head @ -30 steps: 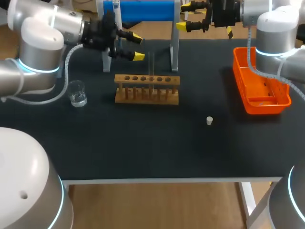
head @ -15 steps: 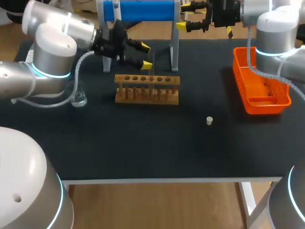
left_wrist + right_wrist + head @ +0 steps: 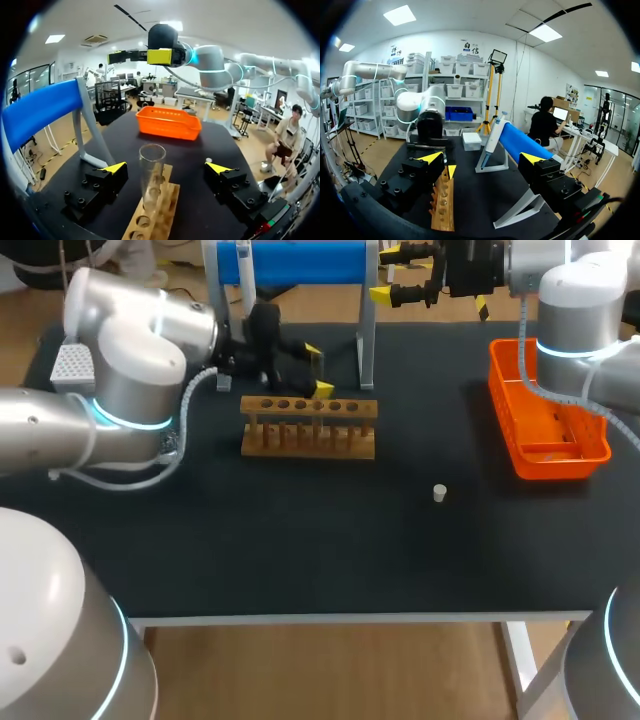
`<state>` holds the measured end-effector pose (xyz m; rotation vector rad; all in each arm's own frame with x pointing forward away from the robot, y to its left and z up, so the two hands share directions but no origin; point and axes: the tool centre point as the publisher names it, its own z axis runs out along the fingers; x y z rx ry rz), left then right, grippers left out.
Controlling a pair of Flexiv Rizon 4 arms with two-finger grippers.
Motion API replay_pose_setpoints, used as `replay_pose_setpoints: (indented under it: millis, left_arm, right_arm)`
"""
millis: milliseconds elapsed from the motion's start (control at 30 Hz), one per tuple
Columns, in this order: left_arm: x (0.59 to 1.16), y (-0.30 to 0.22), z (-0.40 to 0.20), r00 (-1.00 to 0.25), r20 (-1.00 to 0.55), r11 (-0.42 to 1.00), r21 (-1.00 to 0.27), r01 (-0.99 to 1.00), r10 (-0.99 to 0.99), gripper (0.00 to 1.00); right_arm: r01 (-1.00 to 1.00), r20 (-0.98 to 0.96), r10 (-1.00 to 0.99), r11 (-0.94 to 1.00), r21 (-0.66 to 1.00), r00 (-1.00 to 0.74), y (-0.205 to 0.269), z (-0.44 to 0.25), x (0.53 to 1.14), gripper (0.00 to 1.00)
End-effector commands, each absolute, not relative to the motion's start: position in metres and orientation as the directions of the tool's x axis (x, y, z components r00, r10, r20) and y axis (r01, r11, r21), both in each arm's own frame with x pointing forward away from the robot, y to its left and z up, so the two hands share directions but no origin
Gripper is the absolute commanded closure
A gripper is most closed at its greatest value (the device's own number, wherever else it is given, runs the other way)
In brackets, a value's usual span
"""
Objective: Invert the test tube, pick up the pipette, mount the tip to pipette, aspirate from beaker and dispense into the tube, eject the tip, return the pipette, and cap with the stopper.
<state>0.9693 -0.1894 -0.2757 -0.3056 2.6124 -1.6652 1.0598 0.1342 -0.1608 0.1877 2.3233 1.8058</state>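
Closest in, the small white stopper (image 3: pixel 438 493) sits alone on the black table (image 3: pixel 300 550), well apart from everything else. Next back is the wooden test tube rack (image 3: pixel 308 427), and this is where the action is: the left gripper (image 3: pixel 318 370) is right at the rack's back edge, fingers spread wide. Through the left wrist camera, the glass test tube (image 3: pixel 152 172) stands upright in the rack, open mouth up, between the two yellow tips. There is one tip on either side and a clear gap to the glass on both. Off to the right, the orange basket (image 3: pixel 505 410) sits near the table's right edge. Farthest out is the blue-topped pipette stand (image 3: pixel 300 260), with the pipette (image 3: pixel 243 265) hanging at its left end. The right gripper (image 3: pixel 385 274) hovers just beside the stand's right post, fingers apart and holding nothing.
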Motion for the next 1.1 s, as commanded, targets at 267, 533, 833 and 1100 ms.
replay_pose_setpoints:
  millis: [267,533,833,1100]
  left_arm:
    - [0.963,-0.200,-0.280,-0.985,0.008,0.425,-0.901,-0.082,-0.175,0.00]
    - [0.972,-0.197,-0.277,-0.987,-0.028,0.448,-0.893,-0.047,-0.159,0.00]
    - [0.981,-0.200,-0.288,-0.992,-0.016,0.466,-0.883,-0.044,-0.124,0.00]
    - [0.985,-0.202,-0.295,-0.993,-0.006,0.462,-0.885,-0.050,-0.120,0.00]
  right_arm:
    - [-0.017,-0.072,0.213,0.251,0.968,-0.974,0.133,-0.160,1.061,0.00]
    - [-0.017,-0.072,0.213,0.251,0.968,-0.974,0.133,-0.160,1.061,0.00]
    - [-0.017,-0.072,0.213,0.251,0.968,-0.974,0.133,-0.160,1.061,0.00]
    - [-0.017,-0.072,0.213,0.251,0.968,-0.974,0.133,-0.160,1.061,0.00]
